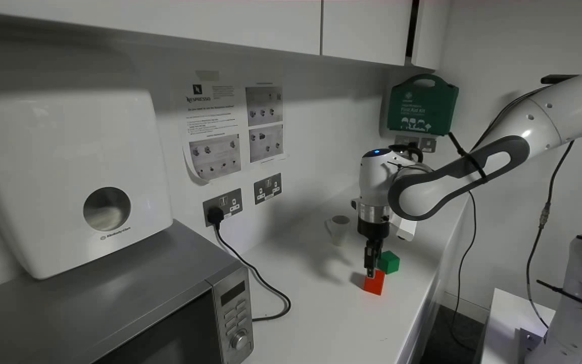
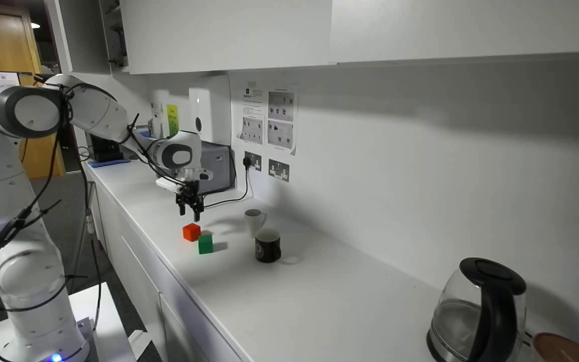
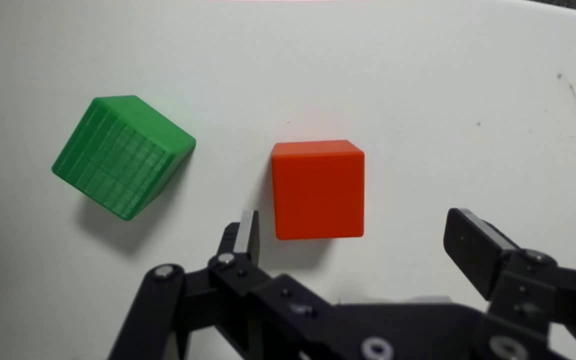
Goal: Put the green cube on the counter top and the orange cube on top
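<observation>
The green cube (image 3: pixel 118 155) and the orange cube (image 3: pixel 318 197) both rest on the white counter top (image 2: pixel 319 301), a gap between them in the wrist view. Above the orange cube (image 2: pixel 191 232) hangs my gripper (image 2: pixel 189 215), pointing down, its fingers spread and holding nothing. In the wrist view the orange cube lies ahead of the gripper (image 3: pixel 353 220), closer to the left finger (image 3: pixel 246 235) than to the right one. The green cube (image 1: pixel 388 263) sits beyond the left finger. In an exterior view a finger covers a bit of the orange cube (image 1: pixel 375 284).
A pale mug (image 2: pixel 254 221) and a black mug (image 2: pixel 268 246) stand near the cubes, toward the wall. Farther along the counter is a glass kettle (image 2: pixel 480 311). A microwave (image 1: pixel 230 303) with its black cable (image 1: pixel 283 303) occupies the opposite end. Wall cabinets (image 1: pixel 250 25) overhang the counter.
</observation>
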`<action>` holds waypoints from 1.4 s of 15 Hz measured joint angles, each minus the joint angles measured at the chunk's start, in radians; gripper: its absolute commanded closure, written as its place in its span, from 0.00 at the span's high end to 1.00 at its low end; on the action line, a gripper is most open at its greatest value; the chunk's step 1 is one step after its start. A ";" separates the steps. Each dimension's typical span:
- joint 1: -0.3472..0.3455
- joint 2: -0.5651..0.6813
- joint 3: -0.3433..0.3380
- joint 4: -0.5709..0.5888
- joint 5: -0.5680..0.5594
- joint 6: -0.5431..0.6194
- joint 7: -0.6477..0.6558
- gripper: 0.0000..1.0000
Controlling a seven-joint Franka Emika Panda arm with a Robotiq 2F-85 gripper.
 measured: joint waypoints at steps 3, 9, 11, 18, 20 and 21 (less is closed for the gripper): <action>-0.002 0.027 -0.019 0.006 -0.019 0.029 0.001 1.00; -0.015 0.067 -0.046 0.008 -0.016 0.070 0.001 1.00; -0.018 0.077 -0.049 0.008 -0.009 0.070 0.002 1.00; -0.017 0.084 -0.048 0.008 0.037 0.070 0.002 1.00; -0.017 0.084 -0.048 0.007 0.038 0.070 0.003 1.00; -0.017 0.084 -0.048 0.007 0.038 0.070 0.003 1.00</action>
